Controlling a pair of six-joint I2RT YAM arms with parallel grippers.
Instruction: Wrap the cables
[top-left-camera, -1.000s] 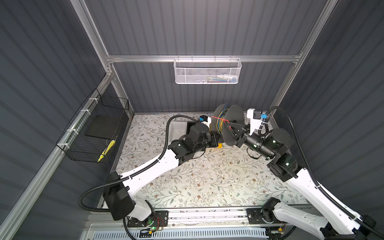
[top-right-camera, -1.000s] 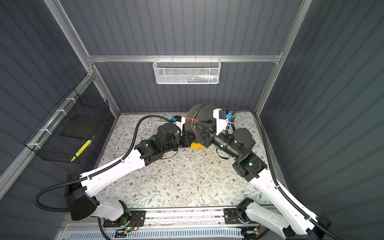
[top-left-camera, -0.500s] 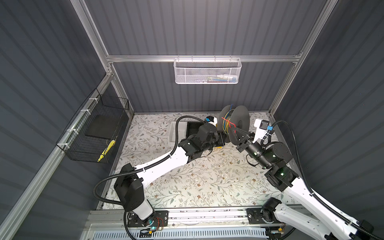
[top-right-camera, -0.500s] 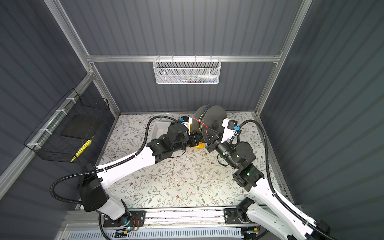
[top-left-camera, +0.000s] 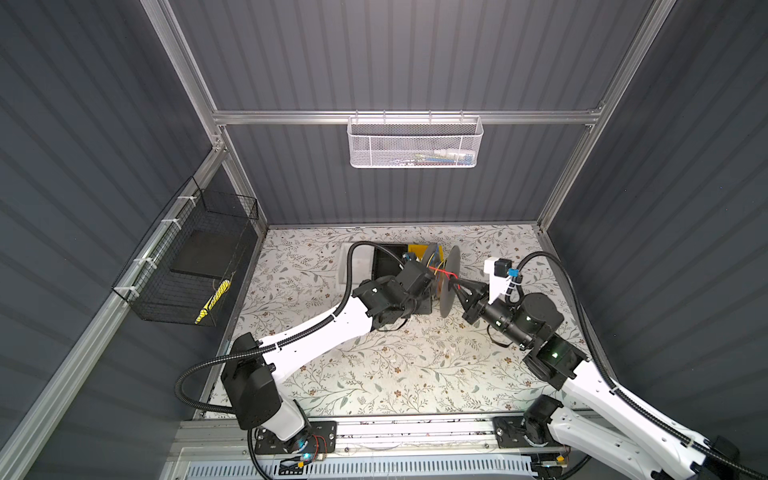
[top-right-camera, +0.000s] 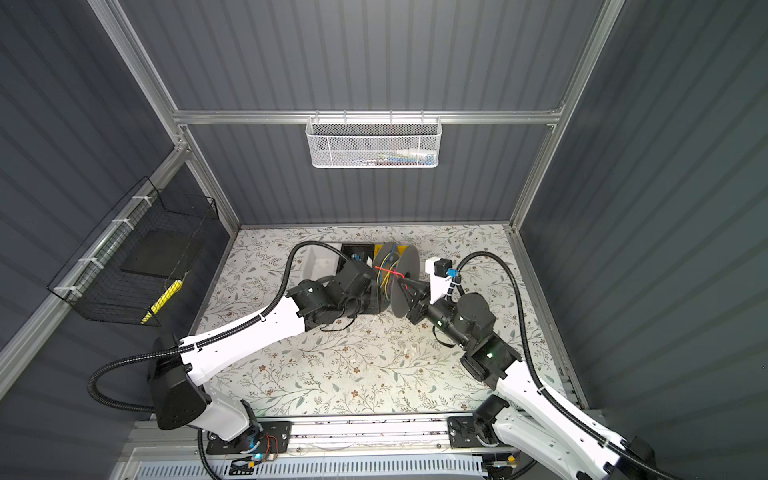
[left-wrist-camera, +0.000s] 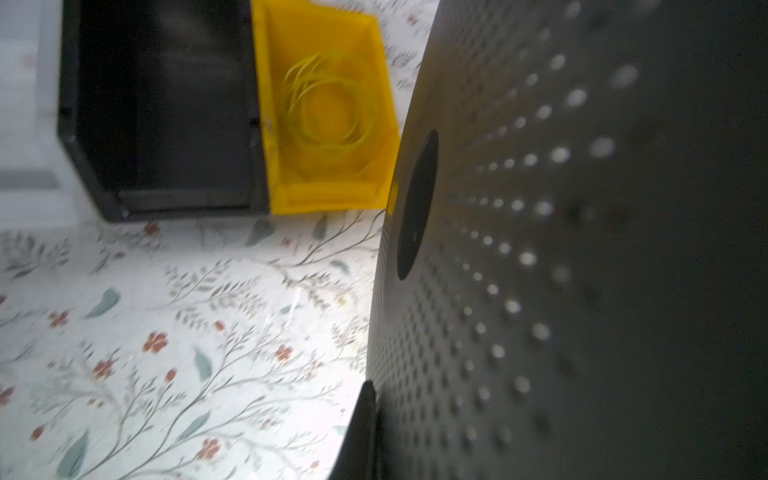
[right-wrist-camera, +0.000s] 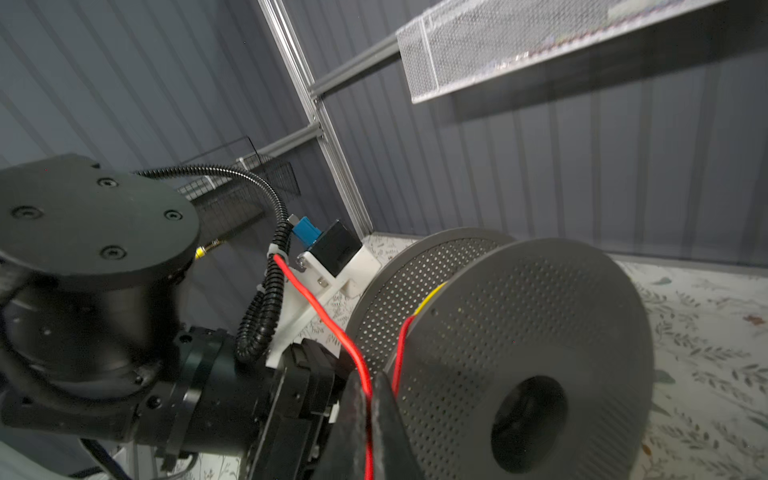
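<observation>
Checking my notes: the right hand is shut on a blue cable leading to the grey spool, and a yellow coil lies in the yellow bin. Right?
One slip: the right wrist view shows the right hand shut on a red cable, not blue. It does lead to the grey spool, and a yellow coil lies in the yellow bin.

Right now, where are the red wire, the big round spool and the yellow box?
red cable (right-wrist-camera: 320, 312): right wrist view, on its slanted free stretch.
spool (right-wrist-camera: 540, 316): right wrist view, on the nearer disc's perforated face.
yellow bin (left-wrist-camera: 328, 195): left wrist view, on its end wall.
</observation>
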